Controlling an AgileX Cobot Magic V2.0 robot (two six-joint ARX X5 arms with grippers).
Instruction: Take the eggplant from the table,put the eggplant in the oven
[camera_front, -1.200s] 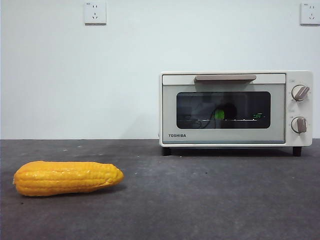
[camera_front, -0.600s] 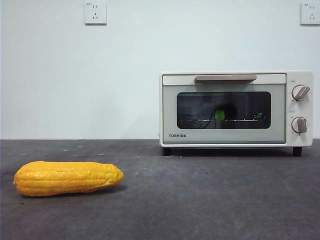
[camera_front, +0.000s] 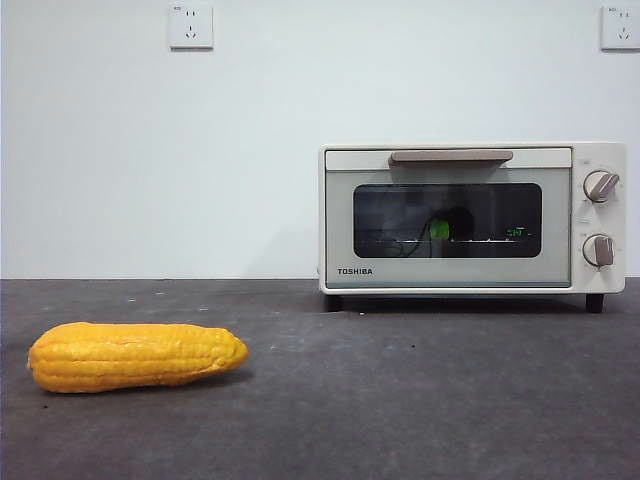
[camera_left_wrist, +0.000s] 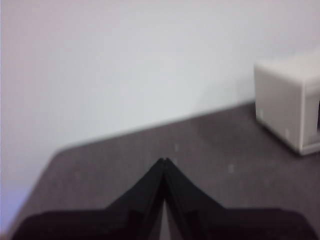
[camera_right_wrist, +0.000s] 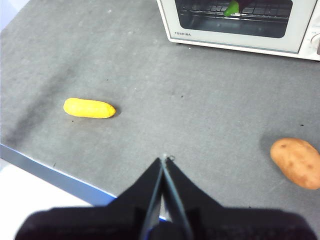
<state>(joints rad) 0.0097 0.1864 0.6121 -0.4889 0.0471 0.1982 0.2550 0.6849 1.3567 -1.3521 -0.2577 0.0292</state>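
Observation:
The cream-white oven (camera_front: 470, 217) stands at the back right of the table (camera_front: 400, 400) with its glass door closed. Through the glass the eggplant (camera_front: 455, 224) shows on the wire rack as a dark body with a bright green stem end. The right wrist view looks down on the oven (camera_right_wrist: 240, 22) and catches the eggplant's green stem (camera_right_wrist: 231, 8) behind the door. My right gripper (camera_right_wrist: 164, 159) hangs shut and holds nothing, high over the table's front part. Off to the oven's left, my left gripper (camera_left_wrist: 164, 161) is likewise shut with nothing in it, and the oven's side (camera_left_wrist: 287, 105) is in its view.
A yellow-orange corn cob (camera_front: 135, 355) lies on the table at the front left, also visible as a small corn cob (camera_right_wrist: 89, 108) from the right wrist. A brown potato (camera_right_wrist: 296, 162) lies to the right. The table's blue front edge (camera_right_wrist: 50, 172) runs near the right gripper.

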